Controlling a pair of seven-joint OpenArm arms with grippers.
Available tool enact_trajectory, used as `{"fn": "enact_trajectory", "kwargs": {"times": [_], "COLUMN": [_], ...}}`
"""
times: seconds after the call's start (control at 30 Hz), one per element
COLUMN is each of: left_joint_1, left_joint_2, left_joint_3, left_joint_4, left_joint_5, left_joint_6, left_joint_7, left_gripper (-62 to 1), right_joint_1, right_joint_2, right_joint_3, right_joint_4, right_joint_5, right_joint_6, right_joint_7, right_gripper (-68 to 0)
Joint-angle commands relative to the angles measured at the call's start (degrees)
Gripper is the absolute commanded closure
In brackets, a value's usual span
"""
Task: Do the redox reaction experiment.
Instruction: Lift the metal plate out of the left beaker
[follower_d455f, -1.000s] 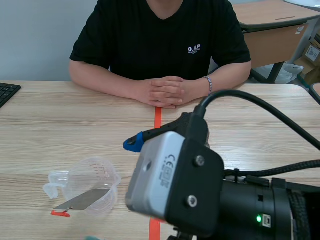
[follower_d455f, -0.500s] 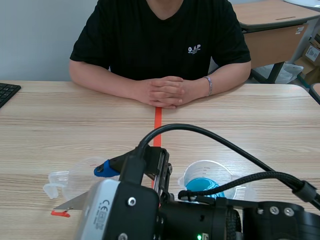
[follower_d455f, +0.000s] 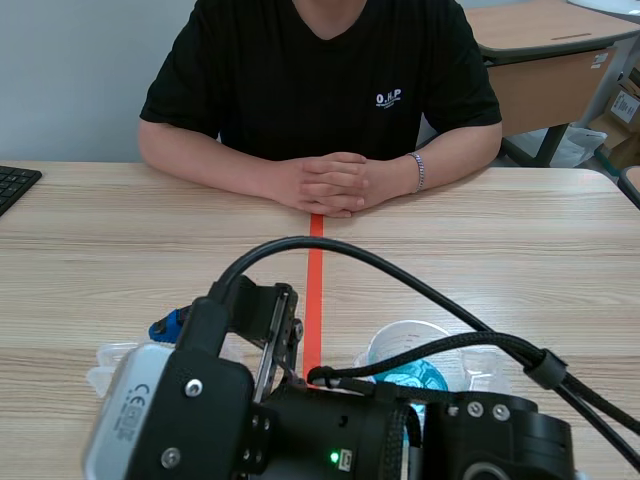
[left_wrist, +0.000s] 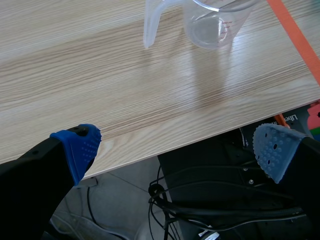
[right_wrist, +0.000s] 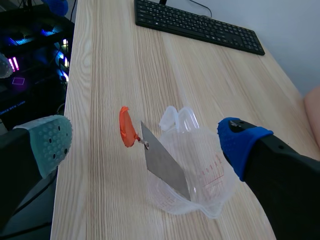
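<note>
Though spread wide, the right tool (right_wrist: 145, 144) holds nothing.

Between the spread fingers of the right claw (right_wrist: 145, 144) the way is blocked by a clear measuring cup (right_wrist: 205, 172) and by a grey metal strip (right_wrist: 162, 162) that leans out of it, its orange-red tab (right_wrist: 127, 127) sticking out above the wood. Bare table (right_wrist: 100, 75) is left beside the grey-green pad (right_wrist: 50, 142) and ahead of the cup, up to a black keyboard (right_wrist: 200, 25). Ahead of the left claw (left_wrist: 175, 150), whose fingers are also spread, open wood is found as far as the same cup. Under this claw the table edge and black cables (left_wrist: 200, 200) are seen. Behind the right claw, a cup of blue liquid (follower_d455f: 408, 380) stands close beside its arm (follower_d455f: 330, 430).
</note>
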Motion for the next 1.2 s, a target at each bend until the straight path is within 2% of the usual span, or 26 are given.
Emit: {"fn": "enact_trajectory", "kwargs": {"times": [0.0,0.27,0.6,0.73,1.0,1.17], "left_joint_1": [0.2,0.2,0.2,0.2,0.2,0.2], "left_joint_2": [0.44,0.44,0.44,0.44,0.44,0.44], "left_joint_3": [0.33,0.33,0.33,0.33,0.33,0.33], "left_joint_4": [0.39,0.39,0.39,0.39,0.39,0.39], "left_joint_5": [-0.39,-0.39,-0.39,-0.39,-0.39,-0.39], "left_joint_6": [-0.13,-0.13,-0.13,-0.13,-0.13,-0.13], "left_joint_7": [-0.68,-0.72,-0.74,-0.74,-0.74,-0.74], "left_gripper": [-62.3,-62.3,-62.3,-62.3,-62.3,-62.3], "right_joint_1": [1.31,2.08,2.08,2.08,2.08,2.05], "right_joint_2": [-0.79,-1.2,-2.47,-2.47,-2.45,-2.45], "right_joint_3": [-0.31,-0.35,-0.35,-0.35,-0.28,1.22], "right_joint_4": [-0.83,-1.77,-1.77,-1.77,-1.77,-1.64], "right_joint_5": [0.59,0.59,0.59,0.59,0.59,0.59], "right_joint_6": [-0.04,-0.02,0.0,0.0,-0.02,-0.04], "right_joint_7": [0.37,0.66,1.92,1.97,1.99,3.13], "right_gripper": [-54.1,-34.0,-17.8,-14.4,-1.5,-1.5]}}
